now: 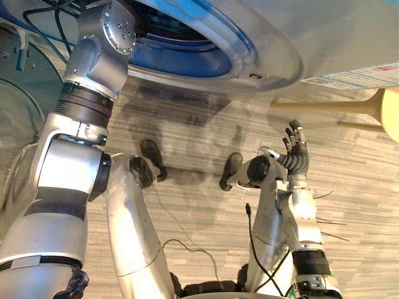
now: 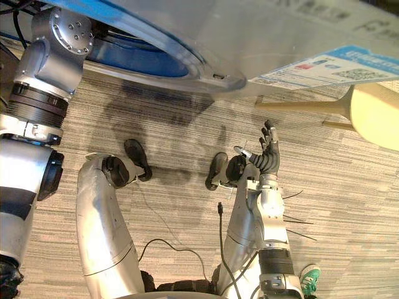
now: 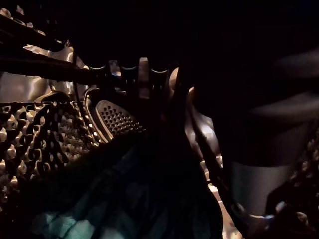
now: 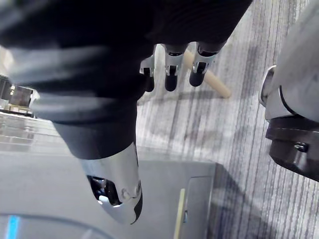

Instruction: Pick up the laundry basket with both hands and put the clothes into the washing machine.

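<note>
The washing machine's round, blue-rimmed opening (image 1: 187,53) is at the top of the eye views. My left arm (image 1: 93,81) reaches up into that opening, and its hand is hidden inside. The left wrist view looks into the dark drum, with its perforated steel wall (image 3: 45,134) and a ribbed paddle (image 3: 117,119). A dark teal heap of clothes (image 3: 134,199) lies low in the drum. My right hand (image 1: 296,152) is raised below the machine's front, over the carpet. It is open with straight fingers (image 4: 170,74) and holds nothing.
A pale wooden piece of furniture (image 2: 374,112) with slanted legs (image 1: 324,106) stands on the striped carpet at the right, close to my right hand. A person's green shoe (image 2: 308,277) shows at the lower right. A printed label (image 2: 330,65) is stuck to the machine's front.
</note>
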You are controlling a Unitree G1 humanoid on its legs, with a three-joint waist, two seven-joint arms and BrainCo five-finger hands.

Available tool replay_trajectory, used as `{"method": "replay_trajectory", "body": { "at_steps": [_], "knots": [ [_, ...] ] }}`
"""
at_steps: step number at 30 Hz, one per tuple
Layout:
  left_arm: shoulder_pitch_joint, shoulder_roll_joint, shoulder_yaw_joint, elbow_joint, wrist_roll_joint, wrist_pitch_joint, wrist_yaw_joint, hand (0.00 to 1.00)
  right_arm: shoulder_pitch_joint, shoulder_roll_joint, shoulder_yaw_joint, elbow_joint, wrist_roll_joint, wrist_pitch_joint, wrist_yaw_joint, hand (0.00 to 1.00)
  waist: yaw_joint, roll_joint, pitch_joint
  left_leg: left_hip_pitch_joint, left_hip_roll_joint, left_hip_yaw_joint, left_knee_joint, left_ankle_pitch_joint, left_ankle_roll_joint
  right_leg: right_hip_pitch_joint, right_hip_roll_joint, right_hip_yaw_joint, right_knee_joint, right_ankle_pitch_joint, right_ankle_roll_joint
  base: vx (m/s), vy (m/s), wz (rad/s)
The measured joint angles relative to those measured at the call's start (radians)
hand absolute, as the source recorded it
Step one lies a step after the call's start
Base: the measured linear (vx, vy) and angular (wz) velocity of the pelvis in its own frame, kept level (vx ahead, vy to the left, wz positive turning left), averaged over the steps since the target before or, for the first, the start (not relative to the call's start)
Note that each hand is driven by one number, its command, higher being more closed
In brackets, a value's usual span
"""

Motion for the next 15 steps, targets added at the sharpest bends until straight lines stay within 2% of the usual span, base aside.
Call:
{"method": "replay_trajectory", "body": {
  "at_steps": [4, 7, 8, 10, 11, 12, 15],
  "knots": [
    [0.150, -0.024, 0.142, -0.119, -0.078, 0.000, 0.072, 0.00, 0.002, 0.011, 0.013, 0.002, -0.022, 0.001, -0.004, 0.00, 0.005, 0.000, -0.001, 0.040, -0.001, -0.001, -0.042, 0.015, -0.011, 0.042, 0.005, -0.014, -0.037, 0.007, -0.007, 0.03, -0.050, 0.02],
    [0.361, -0.100, 0.258, -0.218, -0.151, -0.001, 0.121, 0.00, 0.011, 0.028, 0.013, 0.010, -0.044, 0.004, -0.023, 0.00, 0.016, 0.000, -0.003, 0.121, -0.002, 0.000, -0.097, 0.024, -0.023, 0.126, 0.011, -0.034, -0.088, 0.008, -0.008, 0.05, -0.074, 0.07],
    [0.486, -0.165, 0.303, -0.260, -0.219, -0.004, 0.135, 0.00, 0.017, 0.036, 0.013, 0.011, -0.051, 0.022, -0.024, 0.00, 0.026, 0.001, -0.003, 0.177, -0.002, 0.000, -0.134, 0.028, -0.030, 0.186, 0.016, -0.049, -0.126, 0.010, -0.009, 0.07, -0.083, 0.08],
    [0.620, -0.245, 0.319, -0.294, -0.294, -0.019, 0.147, 0.00, 0.042, 0.042, 0.013, 0.013, -0.059, 0.030, -0.027, 0.00, 0.038, -0.001, -0.029, 0.227, -0.003, 0.004, -0.181, 0.033, -0.038, 0.237, 0.019, -0.063, -0.172, 0.015, -0.011, 0.08, -0.065, 0.07],
    [0.742, -0.312, 0.319, -0.320, -0.326, -0.024, 0.148, 0.00, 0.075, 0.043, 0.013, 0.020, -0.063, 0.037, -0.028, 0.00, 0.046, -0.001, -0.083, 0.247, -0.006, 0.008, -0.223, 0.038, -0.047, 0.257, 0.020, -0.077, -0.211, 0.020, -0.016, 0.12, -0.052, 0.10],
    [0.852, -0.373, 0.317, -0.337, -0.352, -0.033, 0.148, 0.00, 0.096, 0.042, 0.012, 0.030, -0.069, 0.043, -0.033, 0.00, 0.058, 0.000, -0.104, 0.300, -0.009, 0.012, -0.266, 0.047, -0.052, 0.311, 0.021, -0.090, -0.252, 0.024, -0.014, 0.14, -0.046, 0.14],
    [1.053, -0.473, 0.314, -0.339, -0.368, -0.041, 0.146, 0.00, 0.125, 0.041, 0.009, 0.082, -0.077, 0.064, -0.042, 0.00, 0.068, 0.000, -0.104, 0.473, -0.025, 0.024, -0.369, 0.062, -0.069, 0.491, 0.021, -0.121, -0.353, 0.029, -0.009, 0.17, -0.058, 0.23]
  ]
}}
